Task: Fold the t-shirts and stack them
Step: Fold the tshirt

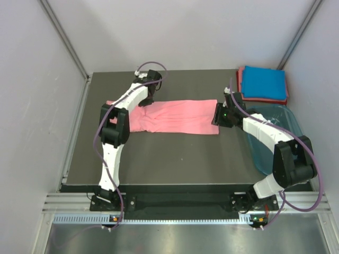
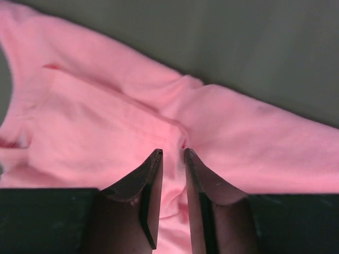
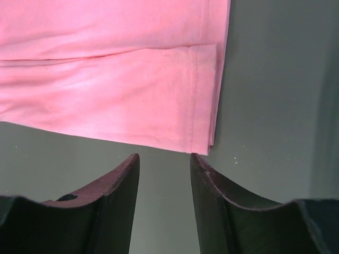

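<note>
The salmon-pink t-shirt point(image 1: 177, 116) lies stretched in a long band across the middle of the dark table point(image 1: 175, 159). My left gripper point(image 1: 145, 101) is over its back edge, about a third of the way in from the left end; in the left wrist view the gripper point(image 2: 172, 152) is nearly closed, with nothing held, just above a puckered fold of the shirt point(image 2: 106, 121). My right gripper point(image 1: 217, 115) is at the shirt's right end; in the right wrist view it point(image 3: 164, 156) is open and empty over bare table, just short of the hem corner point(image 3: 204, 137). The bright blue t-shirt point(image 1: 264, 82) lies folded on the reddish-pink one point(image 1: 241, 84).
The folded stack sits at the table's back right corner. A translucent teal plastic tub point(image 1: 280, 132) stands at the right edge, under my right arm. Grey walls close in the left, back and right sides.
</note>
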